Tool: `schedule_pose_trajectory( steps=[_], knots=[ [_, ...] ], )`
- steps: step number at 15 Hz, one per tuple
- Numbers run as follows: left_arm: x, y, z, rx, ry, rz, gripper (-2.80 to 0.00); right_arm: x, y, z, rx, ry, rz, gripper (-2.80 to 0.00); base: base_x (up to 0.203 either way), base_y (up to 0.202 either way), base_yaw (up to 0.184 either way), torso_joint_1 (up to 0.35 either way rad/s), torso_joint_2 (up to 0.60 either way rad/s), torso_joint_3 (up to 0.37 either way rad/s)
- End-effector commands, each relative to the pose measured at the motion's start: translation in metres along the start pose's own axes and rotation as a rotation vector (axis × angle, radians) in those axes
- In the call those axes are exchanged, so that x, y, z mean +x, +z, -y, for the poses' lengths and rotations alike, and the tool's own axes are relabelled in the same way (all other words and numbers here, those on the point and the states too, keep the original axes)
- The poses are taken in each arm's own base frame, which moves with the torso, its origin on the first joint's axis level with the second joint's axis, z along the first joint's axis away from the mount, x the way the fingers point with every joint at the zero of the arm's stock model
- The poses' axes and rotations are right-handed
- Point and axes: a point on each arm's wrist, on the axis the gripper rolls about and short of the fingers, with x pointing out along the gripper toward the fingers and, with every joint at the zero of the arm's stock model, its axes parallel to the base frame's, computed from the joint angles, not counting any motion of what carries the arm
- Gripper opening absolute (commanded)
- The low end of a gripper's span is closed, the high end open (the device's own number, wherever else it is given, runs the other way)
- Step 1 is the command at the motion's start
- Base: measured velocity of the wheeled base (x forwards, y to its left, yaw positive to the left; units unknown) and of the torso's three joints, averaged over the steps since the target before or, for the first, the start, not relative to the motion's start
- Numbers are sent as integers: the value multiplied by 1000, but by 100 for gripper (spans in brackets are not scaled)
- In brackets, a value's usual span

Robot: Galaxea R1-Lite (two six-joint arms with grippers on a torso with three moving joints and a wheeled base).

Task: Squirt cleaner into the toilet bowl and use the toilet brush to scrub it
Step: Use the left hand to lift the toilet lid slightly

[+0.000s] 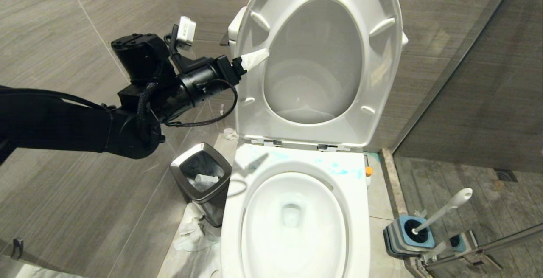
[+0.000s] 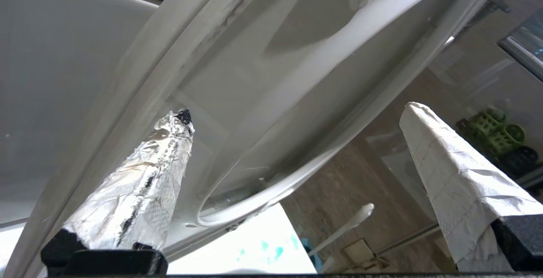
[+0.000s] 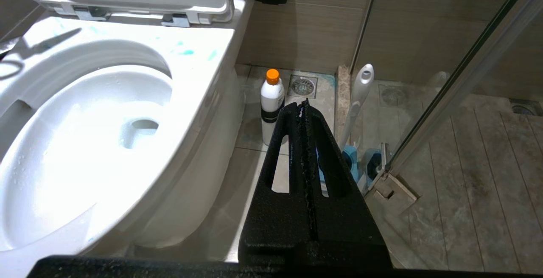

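Cleaner (image 3: 272,99) body shows in right wrist view; head view: cap only.

toilet bowl (image 1: 237,227): white, blue-green smears at 12 o'clock rim | cleaner (image 3: 271,104): white, orange cap, dark band | toilet brush (image 1: 445,208): white-grey | holder (image 1: 396,237): blue-grey stripes | trash bin (image 1: 191,182): steel rim | walls: grey-brown streaks

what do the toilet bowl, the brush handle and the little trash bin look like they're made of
The toilet bowl: glazed ceramic by the look, glossy white with bright glare. The toilet brush handle: probably moulded plastic, smooth pale grey-white with a soft sheen. The trash bin: its rim looks like brushed steel, silvery and reflective; the dark body below could be plastic or coated metal, hard to tell.
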Motion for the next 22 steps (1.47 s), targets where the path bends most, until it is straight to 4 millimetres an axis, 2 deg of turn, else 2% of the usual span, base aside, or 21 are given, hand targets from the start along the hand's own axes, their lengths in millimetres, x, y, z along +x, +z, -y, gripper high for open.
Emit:
schedule_pose_trajectory(
  steps=[1,6,12,16,18,22],
  knots=[
    [6,-8,-7,9,17,-3,0,2,-7,0,0,-1,-25,-280,0,0,0,0,0,0],
    [20,-13,-18,28,67,38,0,2,-7,0,0,0,-25,-280,0,0,0,0,0,0],
    [31,-25,-31,25,127,61,0,2,-7,0,0,-1,-25,-280,0,0,0,0,0,0],
    [34,-25,-34,28,144,78,0,2,-7,0,0,-1,-25,-280,0,0,0,0,0,0],
    [32,-16,-28,34,136,95,0,2,-7,0,0,0,-25,-280,0,0,0,0,0,0],
    [17,22,2,-1,112,113,0,2,-7,0,0,-1,-23,-280,0,0,0,0,0,0]
  ],
)
